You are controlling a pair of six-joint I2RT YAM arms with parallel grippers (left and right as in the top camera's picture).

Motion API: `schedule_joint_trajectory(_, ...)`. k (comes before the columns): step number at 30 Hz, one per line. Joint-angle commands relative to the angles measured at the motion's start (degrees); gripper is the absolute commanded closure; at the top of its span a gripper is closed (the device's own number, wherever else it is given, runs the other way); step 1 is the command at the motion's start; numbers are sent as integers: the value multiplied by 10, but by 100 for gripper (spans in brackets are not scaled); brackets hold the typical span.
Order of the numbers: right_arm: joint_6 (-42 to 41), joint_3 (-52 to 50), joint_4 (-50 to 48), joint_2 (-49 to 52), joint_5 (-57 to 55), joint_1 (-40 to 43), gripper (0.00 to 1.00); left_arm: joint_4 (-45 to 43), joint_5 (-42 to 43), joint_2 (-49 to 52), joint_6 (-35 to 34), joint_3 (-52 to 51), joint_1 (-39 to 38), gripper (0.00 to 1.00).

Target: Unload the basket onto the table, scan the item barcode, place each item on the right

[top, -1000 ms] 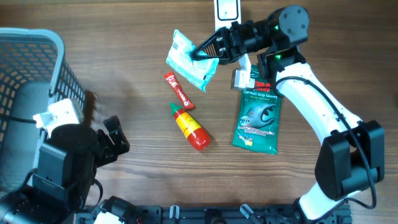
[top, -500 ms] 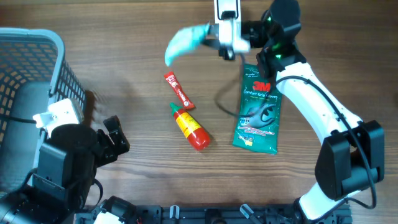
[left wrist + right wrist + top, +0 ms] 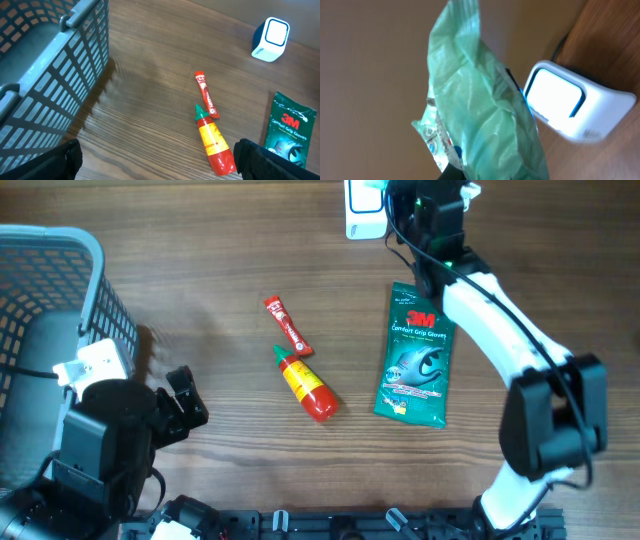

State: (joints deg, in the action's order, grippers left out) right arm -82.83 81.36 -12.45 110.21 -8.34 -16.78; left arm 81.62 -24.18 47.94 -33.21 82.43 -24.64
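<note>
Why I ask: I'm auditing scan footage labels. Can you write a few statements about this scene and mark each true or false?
1. The right end effector grips a green packet near the white scanner. True.
2. The left end effector is shut on the sauce bottle. False: it is open and empty, and the bottle lies on the table.
3. The gloves pack sits in the basket. False: it lies on the table.
4. The red sachet lies beside the bottle's green cap. True.

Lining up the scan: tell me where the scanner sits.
The white scanner stands at the far edge of the table in the overhead view, right of centre, beyond the 3M gloves pack.
</note>
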Motion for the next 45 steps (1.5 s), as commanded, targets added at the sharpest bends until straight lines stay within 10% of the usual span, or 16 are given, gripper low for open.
schedule_joint_trajectory(1, 8, 5, -109, 97, -58, 11, 95, -1, -5, 0, -5, 1, -2, 0)
schedule_joint_trajectory(24, 210, 224, -84, 242, 56, 39, 95, -1, -5, 0, -5, 1, -2, 0)
schedule_joint_trajectory(37, 267, 218, 425, 112, -216, 289, 95, -1, -5, 0, -5, 1, -2, 0)
schedule_joint_trajectory(45, 333, 191, 513, 124, -235, 515, 94, -1, -5, 0, -5, 1, -2, 0)
